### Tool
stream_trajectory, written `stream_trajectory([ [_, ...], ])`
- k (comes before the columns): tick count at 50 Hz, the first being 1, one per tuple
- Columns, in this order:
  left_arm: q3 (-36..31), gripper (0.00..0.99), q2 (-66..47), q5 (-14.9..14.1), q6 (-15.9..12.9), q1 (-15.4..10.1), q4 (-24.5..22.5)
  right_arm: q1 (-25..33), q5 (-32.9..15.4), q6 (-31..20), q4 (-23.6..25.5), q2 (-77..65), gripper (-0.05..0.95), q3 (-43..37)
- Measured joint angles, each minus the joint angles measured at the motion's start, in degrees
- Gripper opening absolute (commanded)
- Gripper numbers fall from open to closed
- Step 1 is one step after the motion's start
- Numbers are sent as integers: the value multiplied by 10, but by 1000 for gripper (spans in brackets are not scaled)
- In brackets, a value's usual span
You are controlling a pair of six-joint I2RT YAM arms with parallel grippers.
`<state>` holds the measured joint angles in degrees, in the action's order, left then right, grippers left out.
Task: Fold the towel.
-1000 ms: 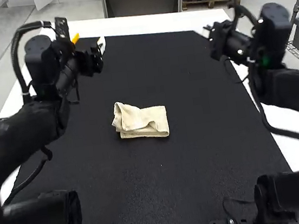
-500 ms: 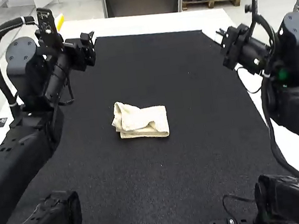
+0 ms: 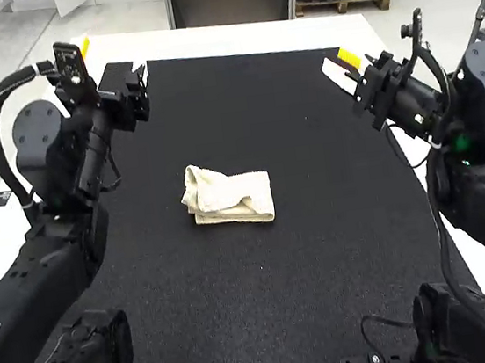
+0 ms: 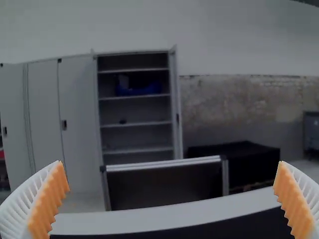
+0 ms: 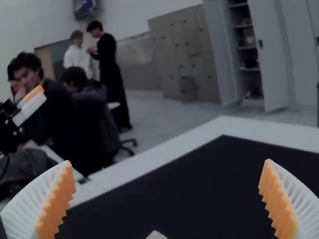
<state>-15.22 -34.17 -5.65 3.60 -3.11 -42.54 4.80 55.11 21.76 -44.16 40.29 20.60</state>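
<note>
Cream towel (image 3: 229,197) lies on the dark mat (image 3: 323,260) in the high view, already folded into a compact bundle, puffed at its nine-o'clock end and with an uneven flap along six. With twelve at the far side, the left gripper (image 3: 142,73) hangs around eleven from the cloth and the right gripper (image 3: 336,60) between one and two; both are well apart from it. I judge the folding all but finished, perhaps wholly so. If it wants tidying, bring one gripper in from nine, low and slow, and take only the loose upper layers; a deep bite would lift the whole stack and open the folds. Rest the other lightly on the three-o'clock end as an anchor, then ease the puffed part flat before letting go. Should the bundle pass as neat, leave it alone.

From the left wrist view, the orange pads (image 4: 49,196) stand wide apart with nothing between them. Narrow that gap before coming down, so that a finger does not catch the cloth.

As for the right wrist view, its ribbed fingers (image 5: 279,199) are likewise spread and empty. For pressing, bring them nearly together first, and press straight down so nothing skids.
</note>
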Motion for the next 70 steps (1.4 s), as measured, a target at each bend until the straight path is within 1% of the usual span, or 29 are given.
stream_trajectory([
  [8,26,966,28,13,-22,-14,-33,14,-2,21,3,-40,911,-20],
  [14,53,966,59,25,-32,-18,-71,22,-12,28,8,-83,911,-34],
  [16,59,966,69,28,-34,-18,-74,25,-18,30,7,-97,911,-36],
  [24,76,964,98,35,-38,-18,-73,28,-30,45,1,-139,911,-37],
  [32,90,964,126,40,-40,-18,-63,29,-35,64,-23,-181,911,-47],
  [47,99,964,174,42,-40,-18,-34,37,-42,86,-23,-244,911,-51],
  [51,107,964,185,42,-40,-18,-26,40,-43,92,-19,-269,911,-51],
  [56,116,964,198,42,-40,-17,-21,52,-49,98,0,-316,911,-51],
  [63,118,964,207,42,-39,-16,-14,79,-57,102,21,-392,911,-50],
  [70,130,964,207,42,-38,-16,-35,96,-62,104,28,-398,910,-48],
])
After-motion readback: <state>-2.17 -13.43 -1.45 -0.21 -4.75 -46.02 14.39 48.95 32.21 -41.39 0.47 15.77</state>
